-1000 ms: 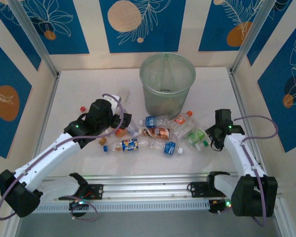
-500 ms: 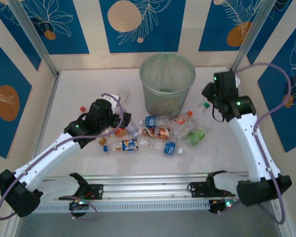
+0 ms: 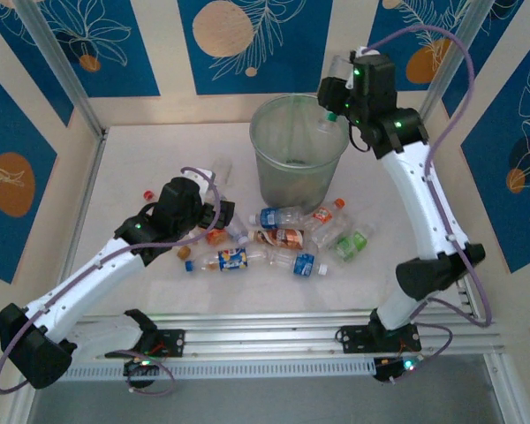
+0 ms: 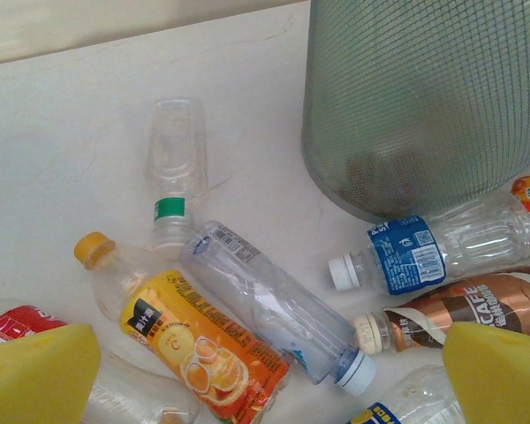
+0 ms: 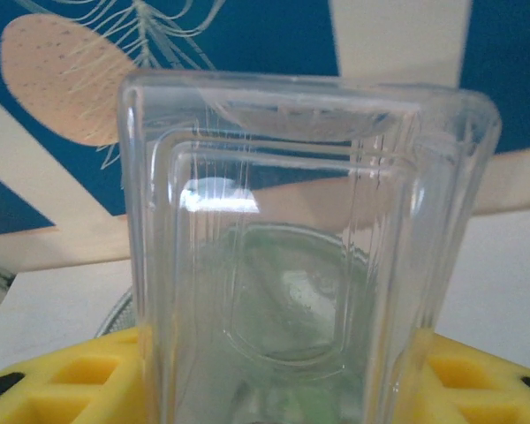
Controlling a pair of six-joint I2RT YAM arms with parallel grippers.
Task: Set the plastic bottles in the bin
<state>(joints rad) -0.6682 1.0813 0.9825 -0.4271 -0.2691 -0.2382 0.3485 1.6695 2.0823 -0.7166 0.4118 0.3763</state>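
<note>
Over the bin: right end effector (image 3: 334, 93) is clamped on a clear bottle (image 5: 309, 247), left end effector (image 3: 223, 215) is spread apart.
In the top view the right end effector hangs at the upper-right rim of the bin (image 3: 291, 177), upper centre of frame; its yellow fingers (image 5: 62, 380) press both sides of the clear bottle. The left end effector hovers low, left of centre, above an orange-label bottle (image 4: 203, 340) and gripping nothing. The other plastic bottles (image 3: 283, 237) lie scattered on the tabletop (image 3: 150, 150) just below the bin; a blue-label bottle (image 4: 424, 252) lies right beside the bin's base.
</note>
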